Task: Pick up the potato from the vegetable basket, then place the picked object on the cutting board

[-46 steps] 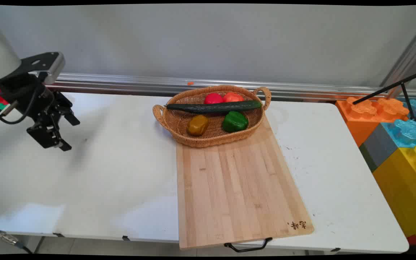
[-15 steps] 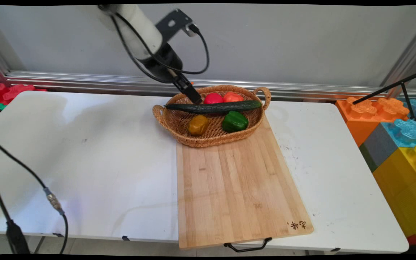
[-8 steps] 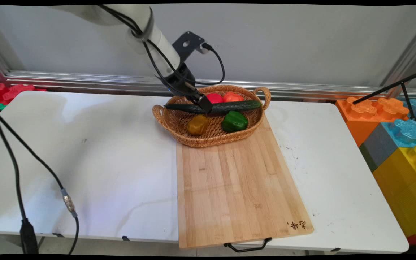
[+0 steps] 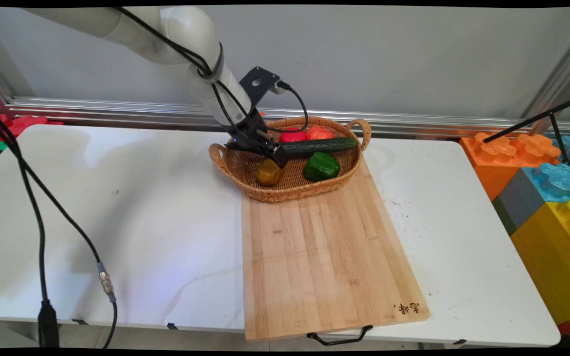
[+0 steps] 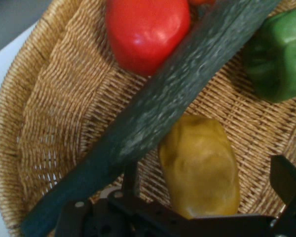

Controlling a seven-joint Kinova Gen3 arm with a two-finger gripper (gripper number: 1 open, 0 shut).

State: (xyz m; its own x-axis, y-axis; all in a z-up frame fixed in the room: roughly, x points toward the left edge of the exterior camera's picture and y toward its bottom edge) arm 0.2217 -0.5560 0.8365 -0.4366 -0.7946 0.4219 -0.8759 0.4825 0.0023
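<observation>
Main view, your gripper [image 4: 279, 157] down in the wicker basket [image 4: 349, 170] over the cucumber [image 4: 322, 145], beside the yellow pepper [image 4: 268, 173], hand view, fingers [image 5: 287, 180] seemingly spread wide astride yellow pepper [image 5: 201, 165], gripping nothing, cucumber [image 5: 187, 84] crossing diagonally, red pepper [image 5: 145, 29], green pepper [image 5: 281, 57] beyond.

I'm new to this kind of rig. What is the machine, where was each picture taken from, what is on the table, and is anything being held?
The machine is a white robot arm ending in a black two-finger gripper. The main view comes from a fixed camera looking down across the table. The hand view comes from a camera on the hand, looking along the fingers.

On the table lies a wooden board, with a wicker basket resting on its far end. The basket holds a cucumber, a yellow pepper, a green pepper and two red peppers. Big toy blocks stand to the right of the table.

Nothing is held. The gripper is open, low in the basket, with one finger on each side of the yellow pepper.
</observation>
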